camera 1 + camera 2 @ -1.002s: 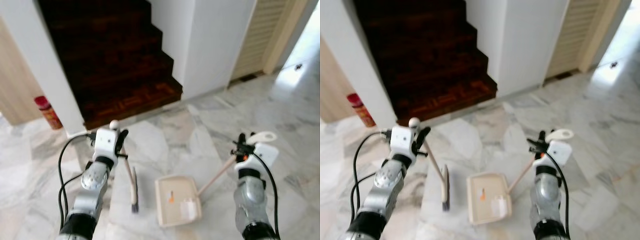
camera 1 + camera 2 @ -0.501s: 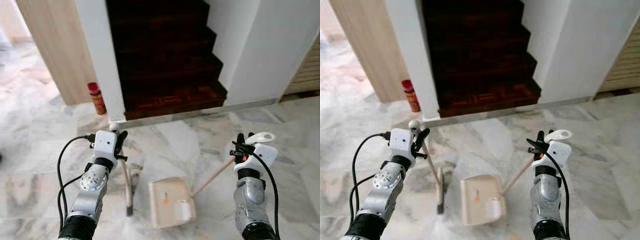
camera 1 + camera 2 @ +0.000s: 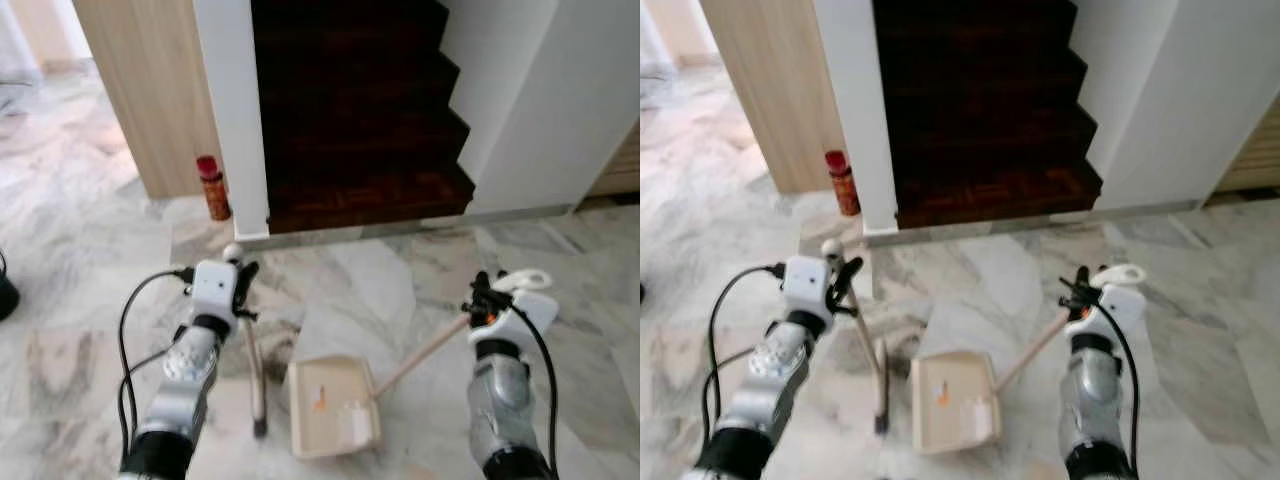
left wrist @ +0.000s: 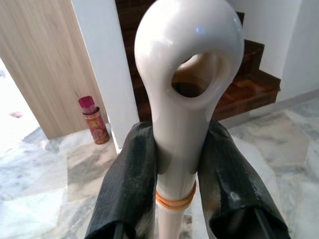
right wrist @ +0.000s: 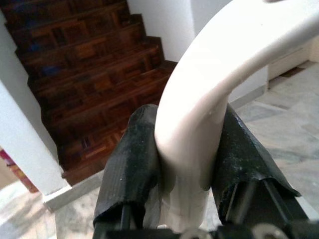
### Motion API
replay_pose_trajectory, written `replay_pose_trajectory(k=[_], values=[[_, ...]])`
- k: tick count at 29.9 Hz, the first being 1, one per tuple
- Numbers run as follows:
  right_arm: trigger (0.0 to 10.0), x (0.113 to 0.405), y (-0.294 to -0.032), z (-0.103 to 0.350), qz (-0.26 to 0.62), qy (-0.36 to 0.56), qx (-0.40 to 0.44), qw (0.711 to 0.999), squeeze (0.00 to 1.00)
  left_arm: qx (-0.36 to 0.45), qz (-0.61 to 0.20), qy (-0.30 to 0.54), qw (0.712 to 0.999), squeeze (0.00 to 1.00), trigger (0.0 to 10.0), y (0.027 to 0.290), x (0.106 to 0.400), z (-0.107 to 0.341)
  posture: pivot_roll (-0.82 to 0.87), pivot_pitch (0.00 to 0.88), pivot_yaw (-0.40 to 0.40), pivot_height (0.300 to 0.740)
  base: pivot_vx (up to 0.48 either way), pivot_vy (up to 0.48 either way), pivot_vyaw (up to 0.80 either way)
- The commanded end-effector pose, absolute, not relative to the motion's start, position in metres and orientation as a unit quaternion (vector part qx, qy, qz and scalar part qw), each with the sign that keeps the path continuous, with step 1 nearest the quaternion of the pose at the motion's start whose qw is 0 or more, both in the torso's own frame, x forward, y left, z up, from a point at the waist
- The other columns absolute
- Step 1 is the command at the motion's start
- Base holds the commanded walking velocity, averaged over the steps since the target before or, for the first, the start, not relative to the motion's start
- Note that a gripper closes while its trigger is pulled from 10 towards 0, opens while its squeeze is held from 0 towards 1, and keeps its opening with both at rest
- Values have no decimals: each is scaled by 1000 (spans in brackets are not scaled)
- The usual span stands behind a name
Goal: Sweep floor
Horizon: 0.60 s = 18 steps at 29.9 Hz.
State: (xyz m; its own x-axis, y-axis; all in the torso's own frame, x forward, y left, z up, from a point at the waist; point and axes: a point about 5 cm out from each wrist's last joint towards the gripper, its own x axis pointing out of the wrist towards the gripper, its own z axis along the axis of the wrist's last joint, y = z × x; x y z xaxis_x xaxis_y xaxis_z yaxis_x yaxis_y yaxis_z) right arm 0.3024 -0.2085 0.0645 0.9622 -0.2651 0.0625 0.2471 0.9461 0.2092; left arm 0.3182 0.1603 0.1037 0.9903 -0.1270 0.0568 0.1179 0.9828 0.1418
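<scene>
Broom handle [image 4: 175, 124] between left pincer [image 4: 179, 169] fingers

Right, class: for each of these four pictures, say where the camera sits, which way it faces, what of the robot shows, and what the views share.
Left eye view: head, looking down at marble floor; both arms, broom, dustpan.
Right eye view: same scene beside it, red can.
Left wrist view: along left end effector gripping the broom handle, facing the stairs.
Right wrist view: along right end effector gripping the dustpan handle.
Shared: the stairs.
</scene>
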Motion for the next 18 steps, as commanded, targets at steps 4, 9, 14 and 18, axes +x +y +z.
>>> replay_pose_trajectory(k=[4, 9, 14, 18], values=[[10000, 305, -213, 74, -132, -65, 98, 984, 0, 71, -58, -56, 994, 0, 10000, 161, 321, 115, -20, 0, -14, 740, 0, 420, 0], [10000, 306, -211, 74, -129, -64, 101, 984, 0, 72, -56, -55, 994, 0, 10000, 161, 321, 116, -19, 0, -16, 740, 0, 419, 0], [10000, 306, -210, 74, -127, -63, 103, 985, 0, 71, -54, -55, 994, 0, 10000, 161, 321, 116, -17, 0, -18, 740, 0, 420, 0], [10000, 306, -211, 75, -128, -66, 101, 984, 0, 72, -54, -55, 994, 0, 10000, 161, 322, 117, -17, 2, -16, 740, 0, 420, 0]])
